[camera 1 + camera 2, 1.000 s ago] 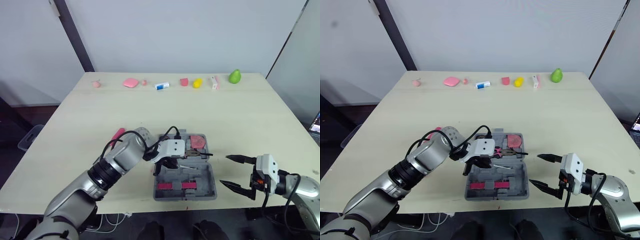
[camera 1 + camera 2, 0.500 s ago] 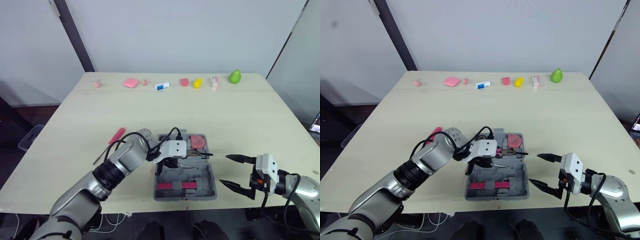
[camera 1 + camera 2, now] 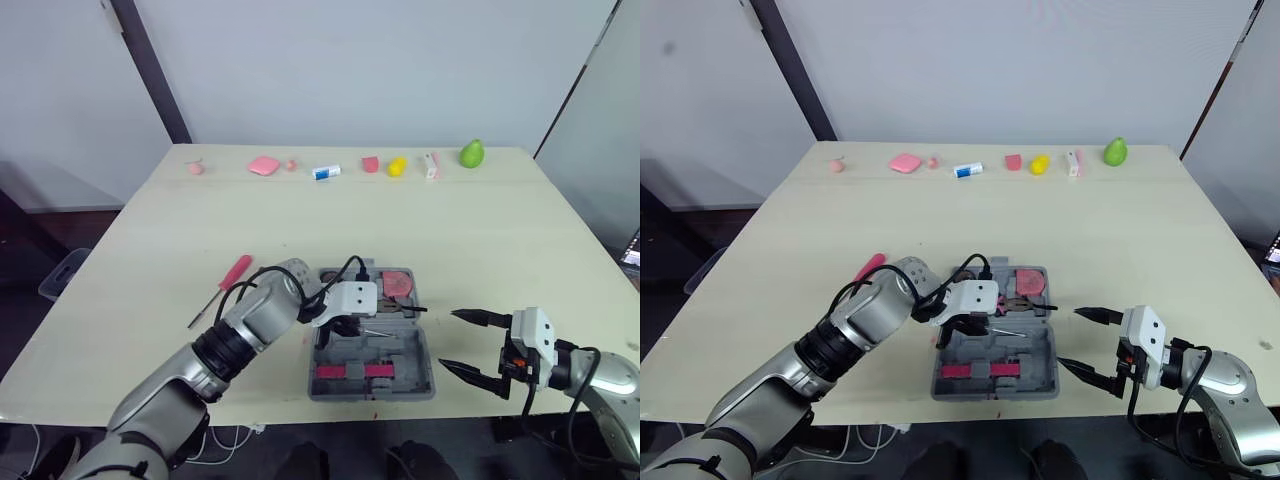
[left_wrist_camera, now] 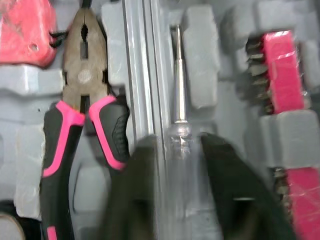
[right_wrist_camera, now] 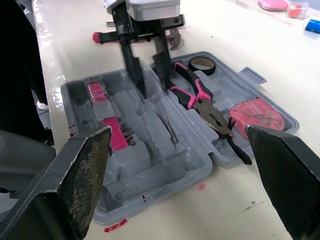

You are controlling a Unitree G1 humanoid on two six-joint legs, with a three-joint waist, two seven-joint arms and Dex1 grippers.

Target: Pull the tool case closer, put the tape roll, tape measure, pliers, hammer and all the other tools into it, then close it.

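The grey tool case (image 3: 372, 380) lies open near the table's front edge. In it are pliers (image 4: 82, 95) with pink and black handles, a red tape measure (image 3: 398, 283), a black tape roll (image 5: 202, 64) and pink bit holders (image 5: 97, 92). My left gripper (image 3: 345, 328) hangs open over the case. Its fingers (image 4: 227, 190) stand on either side of a clear-handled screwdriver (image 4: 178, 110) that lies in a slot. My right gripper (image 3: 450, 340) is open to the right of the case, holding nothing. A pink-handled screwdriver (image 3: 222, 287) lies on the table left of the case.
Several small items line the table's far edge, among them a green fruit (image 3: 469, 153), a yellow piece (image 3: 397, 165), a blue and white piece (image 3: 324, 172) and a pink piece (image 3: 264, 165). The case sits close to the front edge (image 3: 300, 412).
My left forearm has swung right, uncovering the pink-handled screwdriver on the table. The left gripper has shifted slightly right over the case. The right gripper has not moved.
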